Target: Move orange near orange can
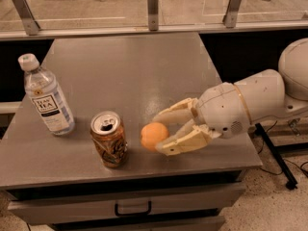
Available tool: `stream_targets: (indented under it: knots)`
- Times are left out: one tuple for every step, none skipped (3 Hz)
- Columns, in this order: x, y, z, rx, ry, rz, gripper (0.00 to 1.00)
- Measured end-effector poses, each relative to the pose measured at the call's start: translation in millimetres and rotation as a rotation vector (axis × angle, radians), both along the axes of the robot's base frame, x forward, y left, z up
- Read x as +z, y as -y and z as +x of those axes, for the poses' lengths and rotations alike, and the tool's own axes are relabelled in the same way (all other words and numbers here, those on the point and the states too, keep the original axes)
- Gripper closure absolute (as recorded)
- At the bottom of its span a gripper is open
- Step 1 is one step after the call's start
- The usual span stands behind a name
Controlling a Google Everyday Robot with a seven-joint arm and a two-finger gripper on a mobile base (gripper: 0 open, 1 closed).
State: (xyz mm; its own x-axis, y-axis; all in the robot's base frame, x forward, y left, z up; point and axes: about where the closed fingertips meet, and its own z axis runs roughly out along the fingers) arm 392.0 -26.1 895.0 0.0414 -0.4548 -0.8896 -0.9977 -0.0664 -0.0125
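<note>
Most of the job looks done: the orange (152,136) sits low at the counter (144,71), just beside the orange can (109,139), with a narrow gap between them. The hand (158,135) clasps the orange between its part-spread fingers, so only the release remains, I judge.

Grey metal table (134,66) with drawer (62,209), glass railing (153,8) behind, speckled floor (274,208).
</note>
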Motion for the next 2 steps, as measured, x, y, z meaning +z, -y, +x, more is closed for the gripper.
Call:
stream_targets:
  knots:
    - [-11.0,-4.3,1.7,-0.02,0.013,-0.012,1.0]
    - [-23.5,-8.4,1.1,-0.02,0.017,-0.03,1.0]
